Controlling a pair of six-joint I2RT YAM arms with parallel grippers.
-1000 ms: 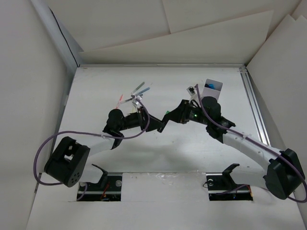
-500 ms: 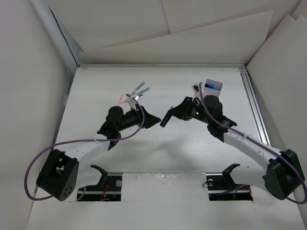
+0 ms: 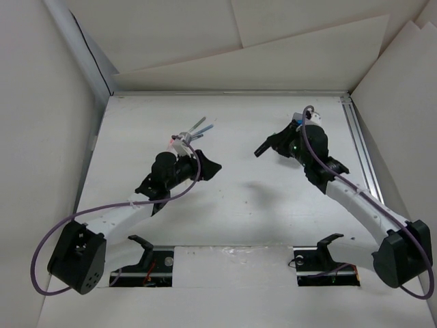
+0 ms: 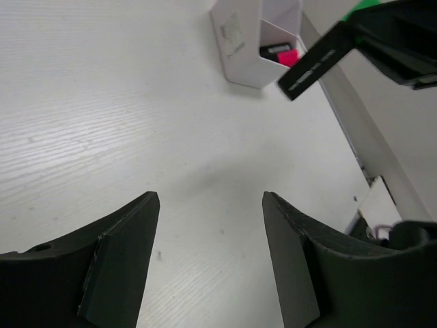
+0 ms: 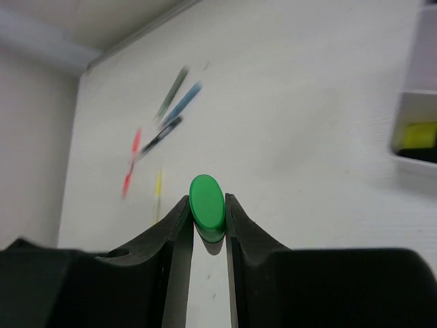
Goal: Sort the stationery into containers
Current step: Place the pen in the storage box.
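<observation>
Right arm swung back toward far-right corner. Right gripper point(image 3: 261, 149) pinches black green-capped highlighter point(image 5: 207, 200), long axis across the fingers. Pale white-lilac compartment box point(image 4: 240, 49) lies right of fingertips, nearest this arm. Left gripper point(image 4: 210, 199) spread wider, empty.

a green-capped highlighter point(image 5: 207, 198) sat clamped in the right pincer point(image 5: 207, 205) near the white box point(image 4: 240, 41), which held a pink highlighter point(image 4: 289, 57) and a yellow highlighter point(image 5: 414, 134); thin pens point(image 5: 179, 102) lay well apart.
</observation>
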